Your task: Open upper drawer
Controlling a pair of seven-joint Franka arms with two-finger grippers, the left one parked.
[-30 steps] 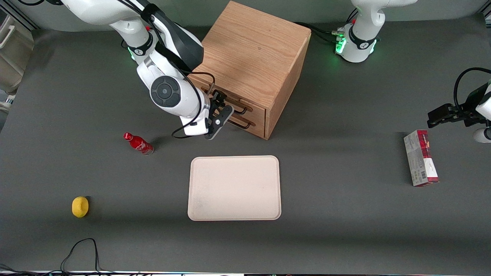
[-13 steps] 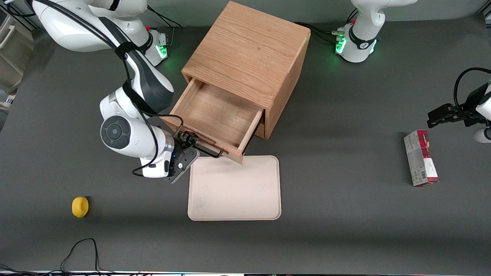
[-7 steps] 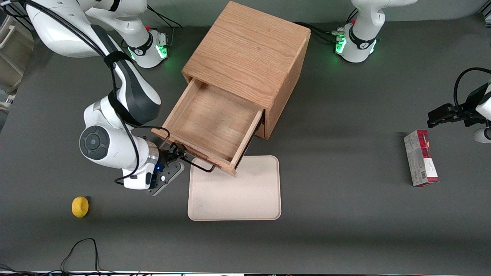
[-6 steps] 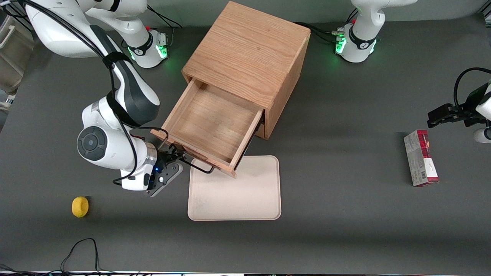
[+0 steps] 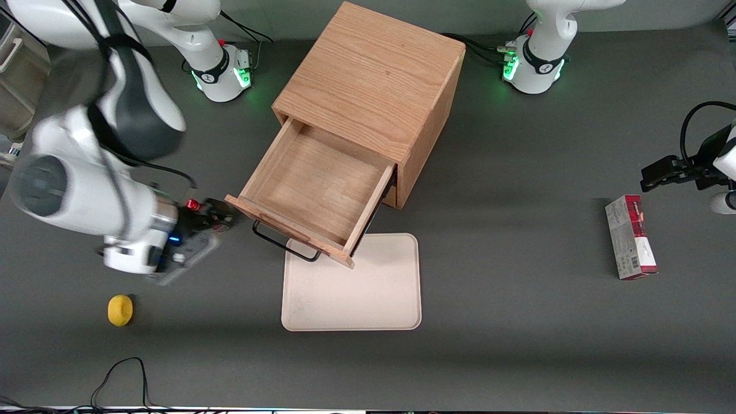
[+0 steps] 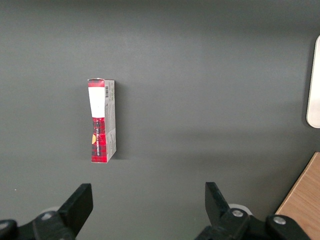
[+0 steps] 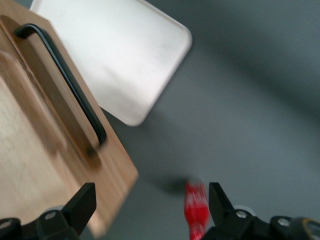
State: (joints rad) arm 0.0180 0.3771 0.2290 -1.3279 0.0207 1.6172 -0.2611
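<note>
The upper drawer (image 5: pixel 313 198) sticks far out of the wooden cabinet (image 5: pixel 374 92). Its front edge hangs over the nearer corner of the pale tray (image 5: pixel 352 283). The drawer is empty inside. Its black handle (image 5: pixel 284 244) is free, and nothing holds it.

The gripper (image 5: pixel 198 238) hangs above the table, off toward the working arm's end, apart from the handle. Its two fingers (image 7: pixel 80 205) stand wide apart with nothing between them.

The opening step looks finished. It seems the only thing left is to lift the arm up and away. That move needs care, because a small red bottle (image 5: pixel 201 213) stands right under the gripper and could be knocked over.

The front view shows the whole table: the open drawer, the tray, a yellow thing (image 5: pixel 120 310) near the camera, and a red and grey box (image 5: pixel 631 237) toward the parked arm's end. It cannot show the fingers clearly. The right wrist view shows the open fingers, the handle up close, and the bottle between them. The left wrist view shows only the box, bare table, the tray's edge and a wooden corner.
</note>
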